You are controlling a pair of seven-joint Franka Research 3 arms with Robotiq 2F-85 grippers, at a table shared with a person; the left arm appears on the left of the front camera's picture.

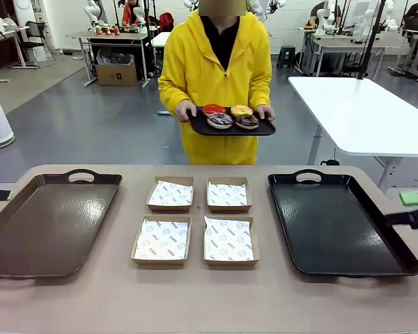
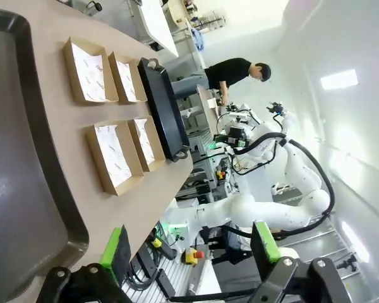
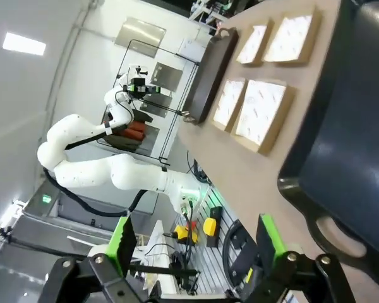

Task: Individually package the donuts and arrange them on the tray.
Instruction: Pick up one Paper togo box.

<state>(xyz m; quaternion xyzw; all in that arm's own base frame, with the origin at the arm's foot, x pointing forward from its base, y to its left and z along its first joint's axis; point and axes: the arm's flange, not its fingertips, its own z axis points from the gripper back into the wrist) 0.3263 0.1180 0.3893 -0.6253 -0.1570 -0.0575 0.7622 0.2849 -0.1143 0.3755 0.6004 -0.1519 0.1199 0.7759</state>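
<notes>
Left gripper point(image 2: 189, 249) hangs at the table's point(image 1: 209, 299) left edge by the brown tray point(image 1: 49, 223), jaws apart, nothing between them. Right gripper point(image 3: 194, 240) is the same: jaws apart and empty, at the right edge by the black tray point(image 1: 334, 223). We judge progress at zero, since none of the donuts point(image 1: 220, 120) is on the table yet. All four sit on a small dark serving tray point(image 1: 265, 129) that the person point(image 1: 216, 62) holds beyond the far edge. The red-iced donut point(image 1: 214, 109) and yellow-iced donut point(image 1: 241, 110) are at the back of it, the sprinkled donut point(image 1: 219, 121) and chocolate donut point(image 1: 249, 122) nearer us. Four cardboard boxes point(image 1: 171, 193) lie open in a two-by-two block mid-table, between the two big trays. Each box is lined with printed white paper, and each is empty. Both big trays are bare. So we have everything left: get four donuts within reach, put one in each box, then move four boxes onto a tray. We can't tell which of the two big trays is the target. The boxes sit close together, so we expect each placement to need care not to nudge a neighbour.
</notes>
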